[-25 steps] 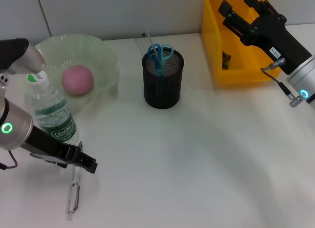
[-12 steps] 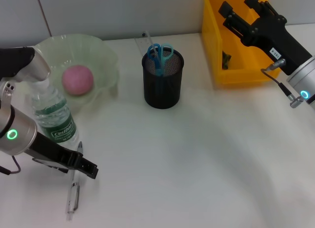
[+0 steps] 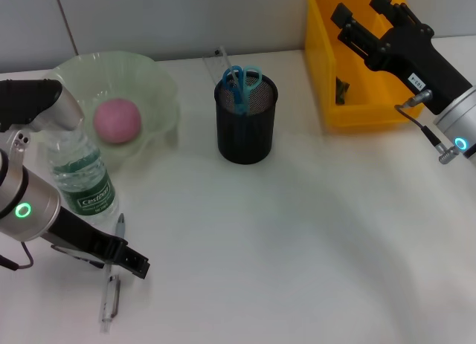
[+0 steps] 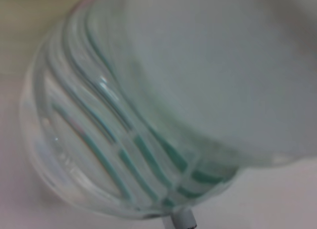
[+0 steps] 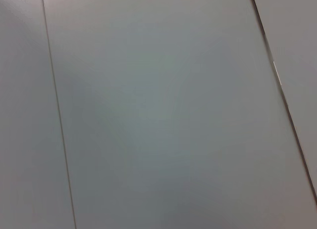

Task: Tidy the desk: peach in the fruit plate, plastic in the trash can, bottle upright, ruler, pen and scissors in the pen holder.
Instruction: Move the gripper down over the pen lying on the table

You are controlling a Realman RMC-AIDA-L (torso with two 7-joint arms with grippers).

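The clear water bottle (image 3: 80, 182) with a green label stands upright beside the pale green fruit plate (image 3: 160, 88), which holds the pink peach (image 3: 117, 121). My left gripper (image 3: 130, 258) is open just in front of the bottle, low over a silver pen (image 3: 110, 296) lying on the table. The left wrist view is filled by the bottle (image 4: 124, 140), with the pen's end (image 4: 183, 220) at the edge. The black mesh pen holder (image 3: 245, 128) holds blue scissors (image 3: 239, 80) and a clear ruler (image 3: 218, 62). My right gripper (image 3: 363, 8) is open and empty, raised over the yellow trash can (image 3: 320, 76).
A dark item (image 3: 341, 90) lies inside the yellow trash can. The white table (image 3: 297, 240) stretches between the pen holder and the front edge. The right wrist view shows only a grey panelled wall (image 5: 158, 110).
My left gripper has moved down slightly, staying close to the bottle. The bottle stays upright. The right arm has not moved.
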